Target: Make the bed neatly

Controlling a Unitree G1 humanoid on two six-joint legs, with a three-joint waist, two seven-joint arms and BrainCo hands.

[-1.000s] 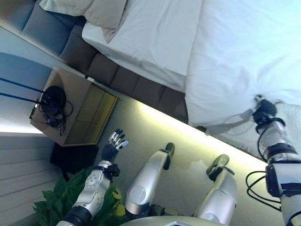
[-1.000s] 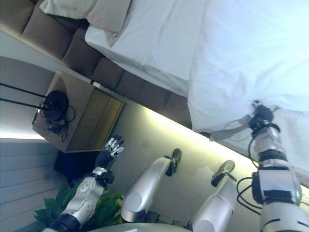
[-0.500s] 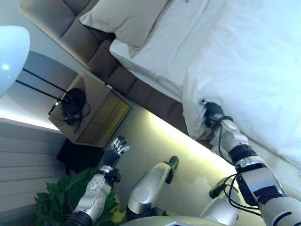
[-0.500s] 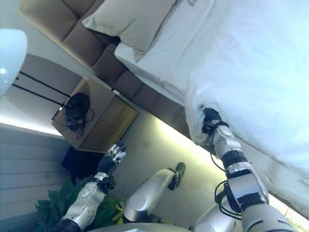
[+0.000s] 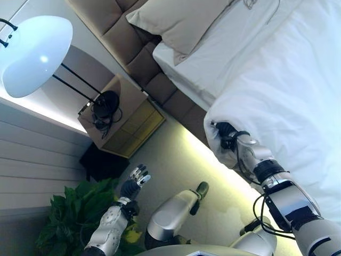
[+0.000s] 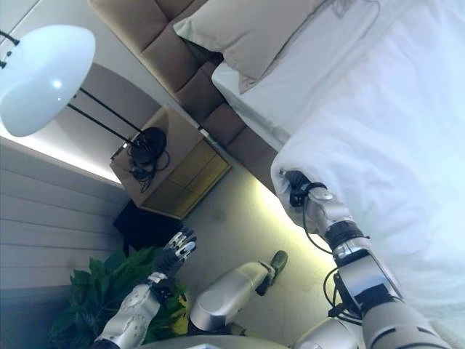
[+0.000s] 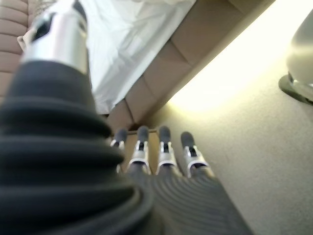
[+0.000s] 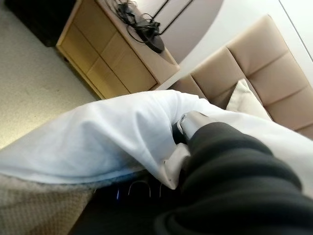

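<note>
A white duvet (image 5: 287, 90) covers most of the bed, and its near corner bunches at the bed's side edge. My right hand (image 5: 226, 136) is shut on that corner. In the right wrist view the duvet (image 8: 98, 137) wraps over the fingers, leaving only the thumb (image 8: 193, 120) showing. A bare white sheet (image 5: 234, 53) lies between the duvet edge and a beige pillow (image 5: 181, 21) at the padded headboard (image 5: 133, 58). My left hand (image 5: 133, 184) hangs open over the floor, away from the bed, and its straight fingers (image 7: 164, 147) hold nothing.
A wooden nightstand (image 5: 128, 122) with a black tangle of cables on top stands beside the headboard. A white lamp shade (image 5: 34, 53) hangs above it. A green plant (image 5: 74, 213) stands near my left arm. Beige carpet runs along the bed's padded base (image 5: 192, 117).
My right hand has drawn the duvet corner along the bed's side toward the headboard, covering more sheet. The camera has swung toward the headboard. The left hand stays open.
</note>
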